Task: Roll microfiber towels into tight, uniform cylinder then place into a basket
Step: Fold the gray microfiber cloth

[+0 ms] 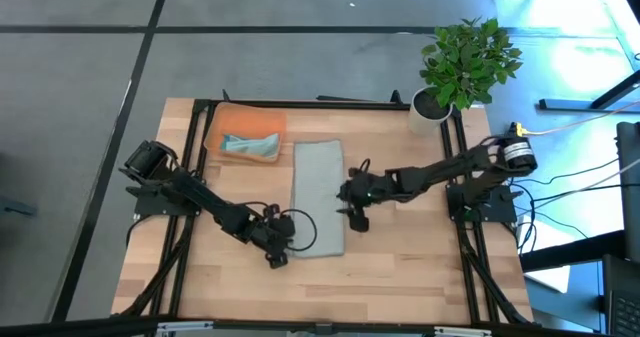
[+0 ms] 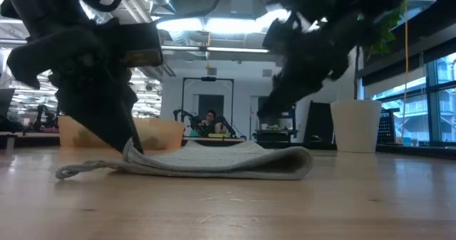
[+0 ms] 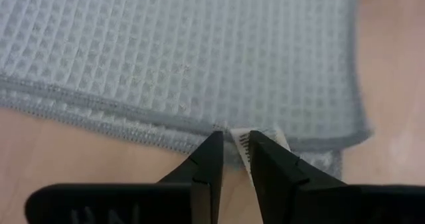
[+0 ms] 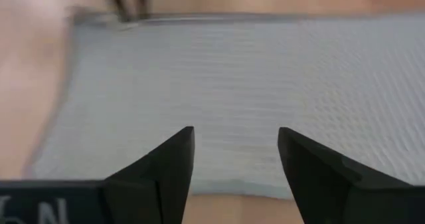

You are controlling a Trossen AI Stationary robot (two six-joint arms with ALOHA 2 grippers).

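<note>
The left hand [image 3: 230, 147] is seen at the near edge of the pale grey-green towel [image 1: 318, 197], and its two dark, wedge-shaped fingers are pinched together on the stitched hem, just beside a small white label [image 3: 243, 141]. The right hand [image 4: 236, 147] is held above the towel's right edge, with its fingers wide apart and nothing between them. The towel is laid as a long, folded rectangle in the middle of the wooden bench [image 1: 400, 267]; a waffle weave of small squares is shown on its surface, and its edges are bordered by a darker seam. In the low view the cloth [image 2: 214, 162] is seen lying flat in soft, rounded layers. The teal-blue towel [image 1: 250, 145] is found crumpled inside the shallow orange basket [image 1: 222, 122], at the far left of the bench. A white round pot [image 1: 428, 109] with a leafy plant stands at the far right corner.
</note>
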